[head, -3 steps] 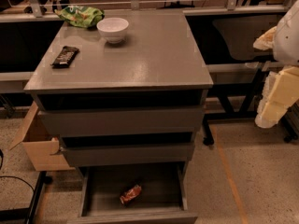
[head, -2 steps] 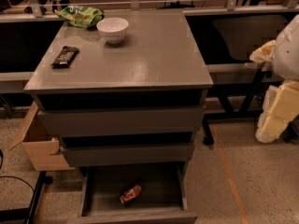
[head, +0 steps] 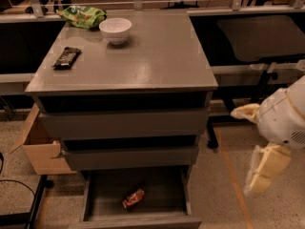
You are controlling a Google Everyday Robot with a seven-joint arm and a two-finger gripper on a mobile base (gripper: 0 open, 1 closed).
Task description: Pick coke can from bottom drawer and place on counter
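Hanging right of the bottom drawer [head: 108, 187], gripper [head: 261, 173] pointed floorward, well apart from the coke can [head: 133, 198]; fully open.

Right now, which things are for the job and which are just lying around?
For the job:
- can, lying in the open bottom drawer
- counter
- gripper, off to the right, well away from the can

Just lying about:
- bowl, candy bar and green bag, all on the counter
- cardboard box, low on the left
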